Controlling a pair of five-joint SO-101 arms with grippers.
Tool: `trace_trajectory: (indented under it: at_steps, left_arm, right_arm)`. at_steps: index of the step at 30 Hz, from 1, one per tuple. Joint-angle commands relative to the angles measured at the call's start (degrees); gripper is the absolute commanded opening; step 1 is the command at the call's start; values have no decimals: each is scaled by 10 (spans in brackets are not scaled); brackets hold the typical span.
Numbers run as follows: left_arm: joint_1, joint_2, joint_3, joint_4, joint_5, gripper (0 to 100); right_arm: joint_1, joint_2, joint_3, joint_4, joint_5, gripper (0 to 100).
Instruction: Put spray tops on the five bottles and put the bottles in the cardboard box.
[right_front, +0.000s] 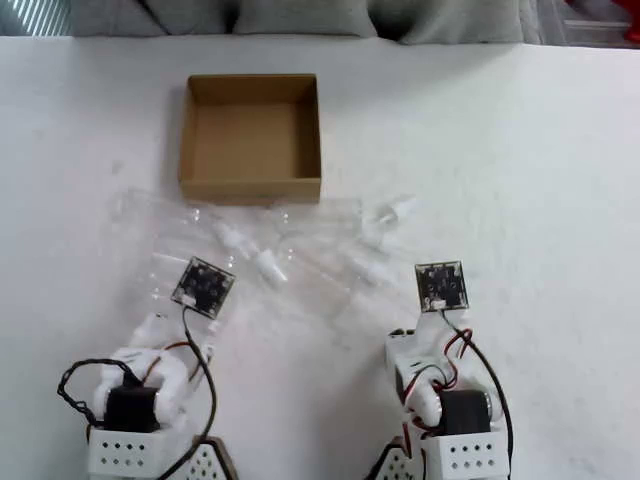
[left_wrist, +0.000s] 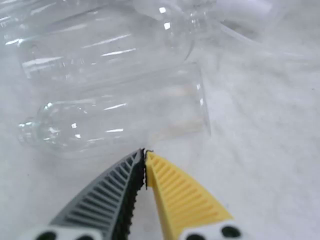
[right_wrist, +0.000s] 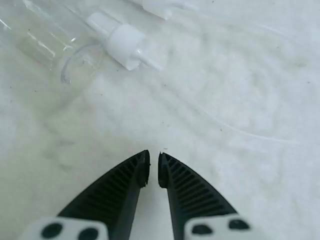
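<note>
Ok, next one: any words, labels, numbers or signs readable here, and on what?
None readable. The cardboard box, clear bottles and spray tops show no print; any marking on the wrist camera boards is too small to read.

Your cardboard box (right_front: 250, 188) sits on the table (right_front: 520, 150) behind the bottles (right_front: 165, 262) and spray tops (right_front: 268, 264). One bottle (left_wrist: 115, 117) lies just ahead of your left gripper (left_wrist: 145, 155), a second bottle (left_wrist: 105, 50) beyond it; a spray top (right_wrist: 122, 42) lies ahead of your right gripper (right_wrist: 154, 165).
</note>
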Motion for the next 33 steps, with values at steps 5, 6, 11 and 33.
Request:
trace_trajectory:
  at_steps: [5,6,11,33]
  left_arm:
    - [0,-5,-2,4,-7,24]
    - [0,-5,-2,4,-7,24]
    - [0,-5,-5,2,-6,24]
    - [-5,-5,-149,-41,-5,24]
  right_arm:
    - [-4,-5,4,4,-1,21]
    - [-4,-5,4,4,-1,21]
    - [-4,-5,4,4,-1,20]
    - [0,-5,4,3,0,21]
